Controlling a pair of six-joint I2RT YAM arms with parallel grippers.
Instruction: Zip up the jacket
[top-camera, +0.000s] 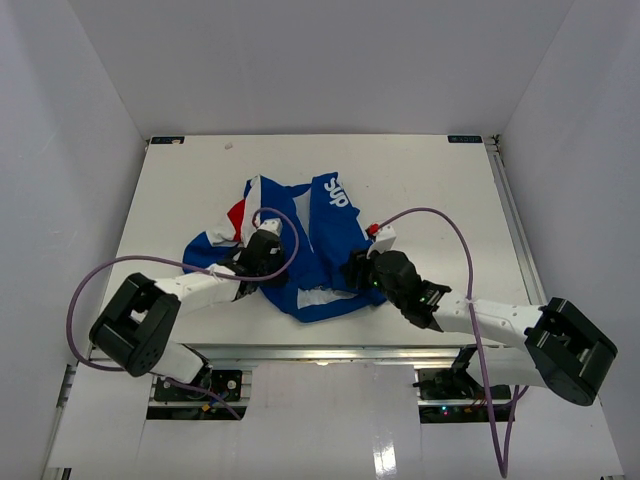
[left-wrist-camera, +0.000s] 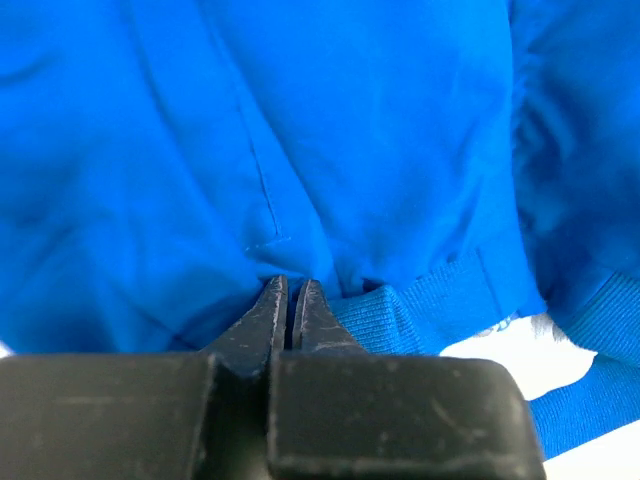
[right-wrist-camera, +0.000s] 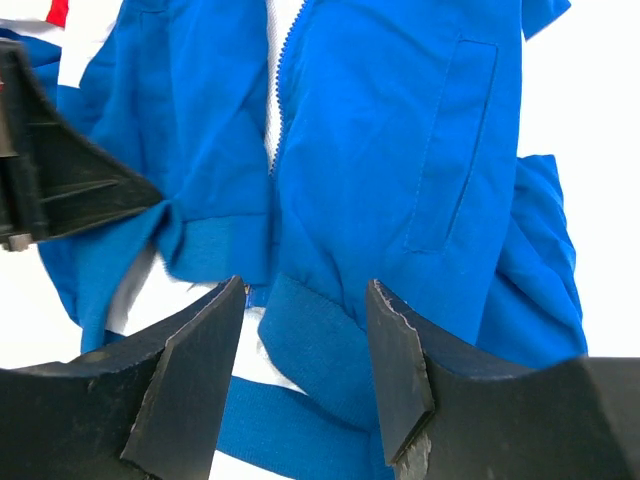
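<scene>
One jacket (top-camera: 310, 250), with one zipper (right-wrist-camera: 277, 100), one pocket slit (right-wrist-camera: 455, 150) in the right wrist view, one white "Sup" print (top-camera: 337, 190) and one red patch (top-camera: 237, 216). Two arms: left arm (top-camera: 190, 290), right arm (top-camera: 500, 318). Two grippers, two fingers each: left gripper (left-wrist-camera: 290, 295), right gripper (right-wrist-camera: 305, 295). Two purple cables, one per arm: left cable (top-camera: 140, 259), right cable (top-camera: 430, 209). One table (top-camera: 430, 170). Three white walls (top-camera: 320, 60) around it.

This is a robot laboratory cell. A white table (top-camera: 420, 180) is closed in by plain white walls (top-camera: 60, 150) on the left, right and far sides. Two robot arms (top-camera: 200, 288) are bolted to a metal rail (top-camera: 320, 352) at its near edge, and purple cables (top-camera: 432, 209) loop from them.
</scene>
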